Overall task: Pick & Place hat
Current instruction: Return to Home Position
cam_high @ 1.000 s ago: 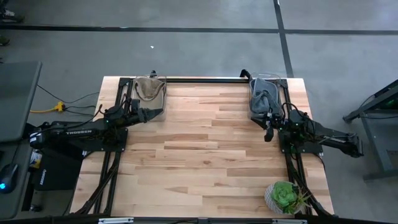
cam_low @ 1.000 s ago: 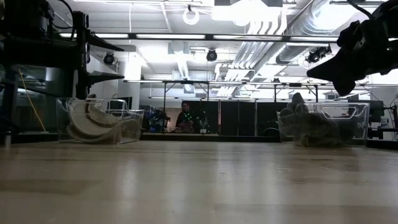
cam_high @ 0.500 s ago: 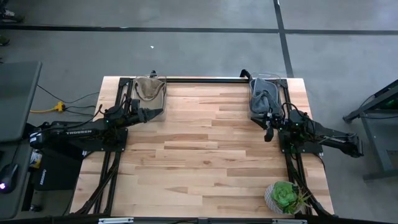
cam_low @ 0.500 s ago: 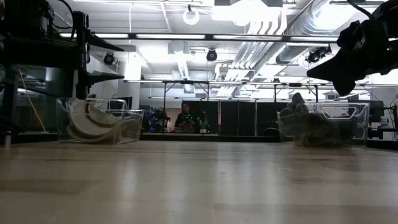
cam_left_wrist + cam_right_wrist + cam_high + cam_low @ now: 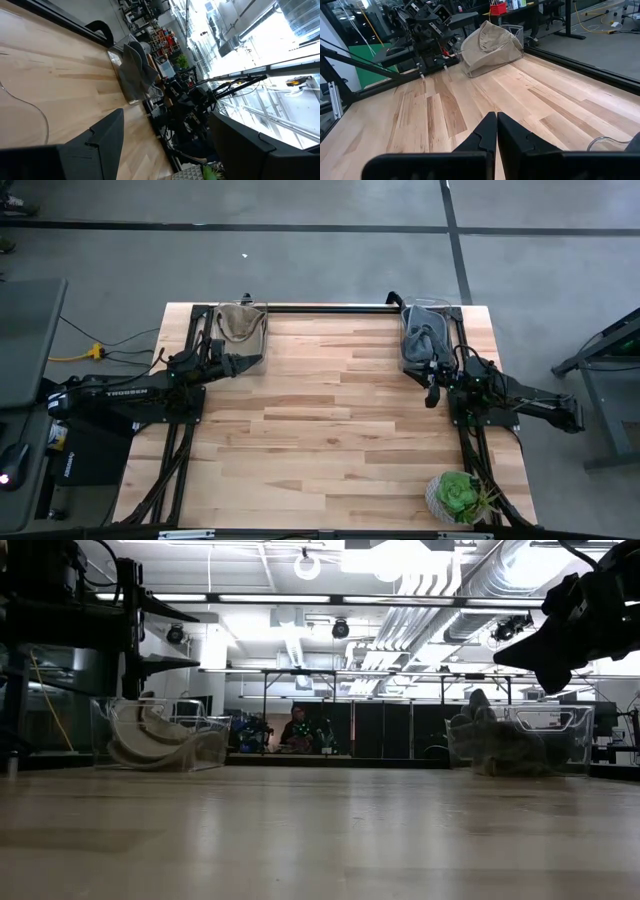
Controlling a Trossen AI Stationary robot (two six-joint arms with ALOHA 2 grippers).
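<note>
We judge the placing done: the blue caps (image 5: pixel 422 340), apparently several, lie inside the right bin (image 5: pixel 456 320). Just beside that bin the right gripper (image 5: pixel 432 388) hangs closed and empty. Far across from it the left gripper (image 5: pixel 243 363) waits, fingers apart. Next, both arms need only settle home.

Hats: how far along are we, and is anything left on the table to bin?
Sorting looks done: tan caps lie in the left bin, blue caps in the right bin, and no cap shows on the table. Nothing is in hand: the left gripper is open and empty beside the left bin, the right gripper shut on nothing beside the right bin. Only the return home seems left.
</note>
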